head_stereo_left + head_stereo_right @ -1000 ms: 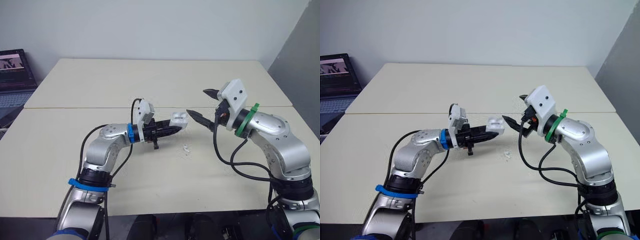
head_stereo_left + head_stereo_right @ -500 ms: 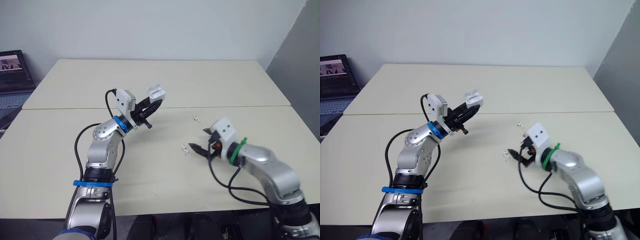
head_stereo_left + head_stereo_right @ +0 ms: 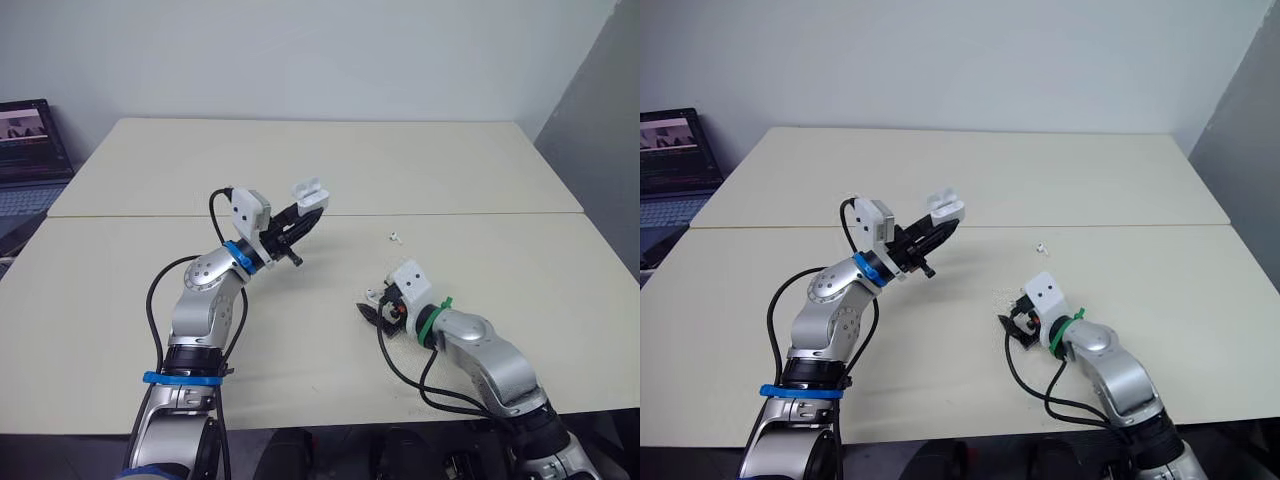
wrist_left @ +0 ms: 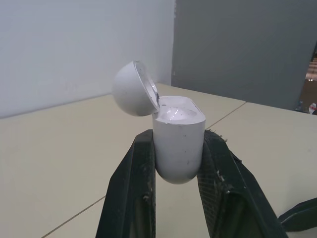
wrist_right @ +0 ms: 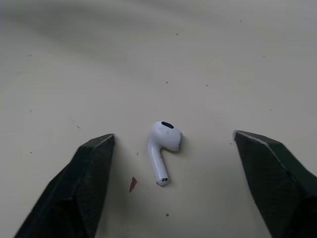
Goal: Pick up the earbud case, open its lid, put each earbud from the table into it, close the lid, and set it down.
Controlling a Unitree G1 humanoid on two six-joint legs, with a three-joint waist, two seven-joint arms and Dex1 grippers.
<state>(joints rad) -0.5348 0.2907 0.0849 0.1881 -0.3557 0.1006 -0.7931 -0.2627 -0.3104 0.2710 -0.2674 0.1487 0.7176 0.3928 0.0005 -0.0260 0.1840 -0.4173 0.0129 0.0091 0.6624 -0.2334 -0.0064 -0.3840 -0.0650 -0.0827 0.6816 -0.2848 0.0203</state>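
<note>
Head stereo pair looking down, sharing one table (image 3: 450, 170), wrist views (close)

The earbud case (image 4: 178, 141) is a small, glossy white capsule with rounded corners, held clear of the table (image 3: 300, 340) by the left gripper (image 4: 178, 148), whose two black fingers clamp its lower half from either side. It stands upright between them. Its domed lid (image 4: 130, 89) is swung open on the hinge and tilts back to one side, baring the moulded top of the body. One white earbud (image 5: 163, 144) lies flat on the table between the spread fingers of the right gripper (image 5: 173, 139), touching neither. The other earbud (image 3: 396, 238), a tiny white speck, lies on the table well apart from the first.
</note>
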